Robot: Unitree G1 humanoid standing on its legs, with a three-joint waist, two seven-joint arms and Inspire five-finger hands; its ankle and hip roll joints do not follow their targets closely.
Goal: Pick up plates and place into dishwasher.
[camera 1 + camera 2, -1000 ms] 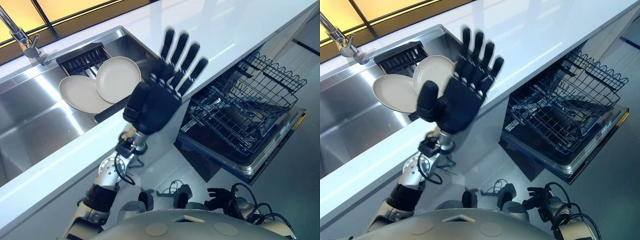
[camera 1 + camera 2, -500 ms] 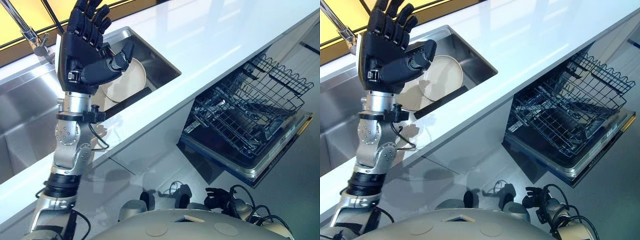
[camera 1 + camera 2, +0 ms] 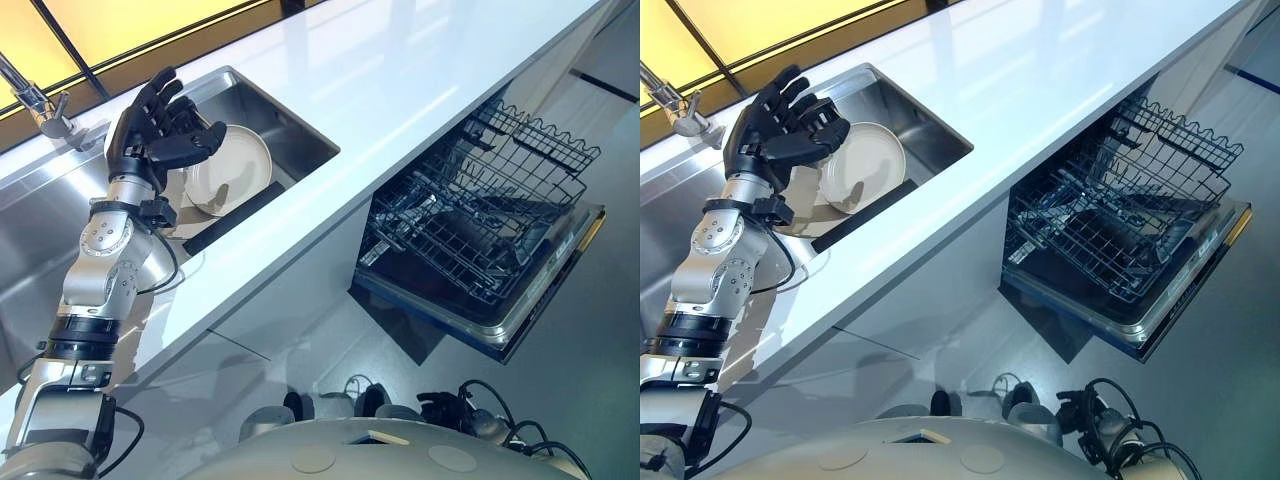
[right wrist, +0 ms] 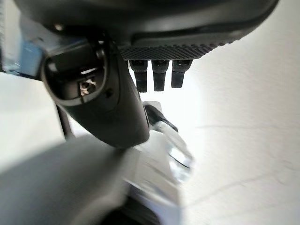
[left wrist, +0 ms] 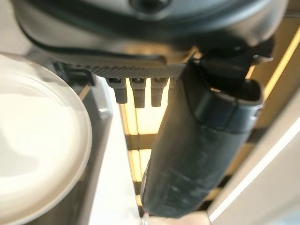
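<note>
Nothing's loaded so far: the dishwasher [image 3: 480,240] stands open under the counter [image 3: 400,90] with its rack [image 3: 500,200] pulled out and no plates on it as far as I can tell. The plates [image 3: 235,170] sit in the sink [image 3: 290,125], leaning against each other, cream-coloured and plain, look clean. The left hand [image 3: 150,130] hovers right over them, fingers spread and loosely bent, holding nothing. The right hand [image 3: 440,407] hangs low; can't tell its fingers. So basically everything's left to do.
</note>
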